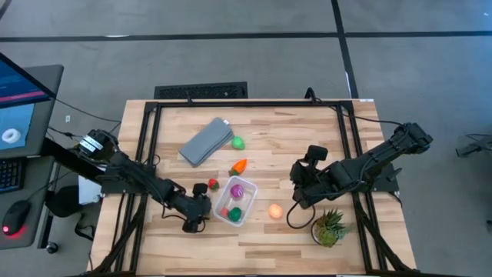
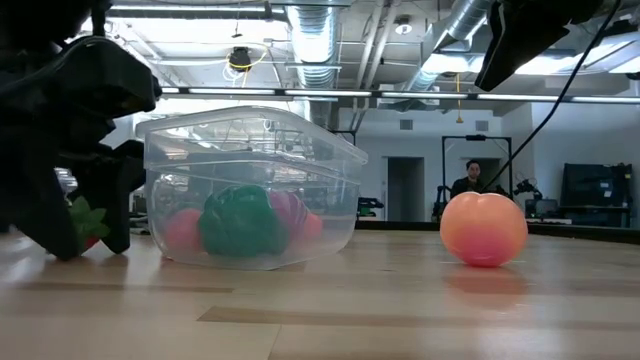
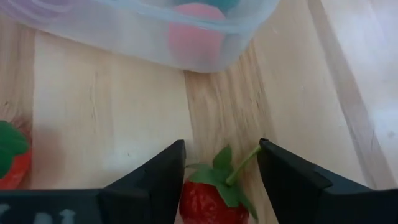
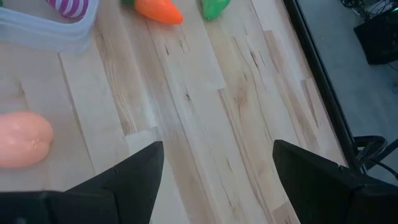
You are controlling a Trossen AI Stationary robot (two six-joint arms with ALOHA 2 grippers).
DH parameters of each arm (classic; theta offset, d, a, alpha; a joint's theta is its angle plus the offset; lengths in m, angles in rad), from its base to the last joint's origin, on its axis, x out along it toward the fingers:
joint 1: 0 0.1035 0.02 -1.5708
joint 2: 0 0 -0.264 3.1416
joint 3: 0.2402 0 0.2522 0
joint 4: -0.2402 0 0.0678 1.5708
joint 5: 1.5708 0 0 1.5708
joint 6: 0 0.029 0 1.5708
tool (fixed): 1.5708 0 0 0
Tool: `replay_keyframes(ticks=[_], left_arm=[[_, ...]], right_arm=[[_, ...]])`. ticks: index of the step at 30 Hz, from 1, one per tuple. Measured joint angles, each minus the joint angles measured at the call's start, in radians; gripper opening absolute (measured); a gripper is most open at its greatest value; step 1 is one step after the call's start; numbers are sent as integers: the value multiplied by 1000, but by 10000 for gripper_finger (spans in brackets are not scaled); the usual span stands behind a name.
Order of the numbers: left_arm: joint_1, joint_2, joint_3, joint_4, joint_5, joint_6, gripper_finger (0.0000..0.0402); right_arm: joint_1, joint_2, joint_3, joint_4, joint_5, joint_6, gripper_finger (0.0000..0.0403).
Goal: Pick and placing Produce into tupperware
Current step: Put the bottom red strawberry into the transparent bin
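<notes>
The clear tupperware stands mid-table and holds a purple piece, a dark green piece and a red one. My left gripper is low at its left side, part open around a red strawberry. A second strawberry lies on the table beside it. The orange carrot and the light green piece lie farther back. The yellow-orange ball rests right of the tupperware. My right gripper is open above bare wood right of the ball. My left gripper straddles the strawberry just below the leafy cap, one finger on each side. The fingers come slanting down from the table's left. The cap and stem point toward the tupperware. The berry rests on the table.
A folded grey cloth lies toward the far left of the table. A spiky potted plant stands near the front right, close to my right arm. A black frame edges the table. A person stands far back in the room.
</notes>
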Motion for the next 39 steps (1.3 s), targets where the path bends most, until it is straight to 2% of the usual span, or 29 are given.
replay_keyframes(ticks=[6, 9, 15, 31, 39], left_arm=[[0, 0, 104, -246, 2, 31, 222], [0, 0, 129, -303, -1, 35, 231], [13, 1, 130, -303, 1, 37, 228], [13, 1, 130, -296, 9, 25, 145], [13, 1, 130, -297, -5, 22, 142]], right_arm=[[0, 0, 0, 0, 0, 0, 324], [0, 0, 0, 0, 0, 0, 324], [0, 0, 0, 0, 0, 0, 324], [0, 0, 0, 0, 0, 0, 324], [0, 0, 0, 0, 0, 0, 324]])
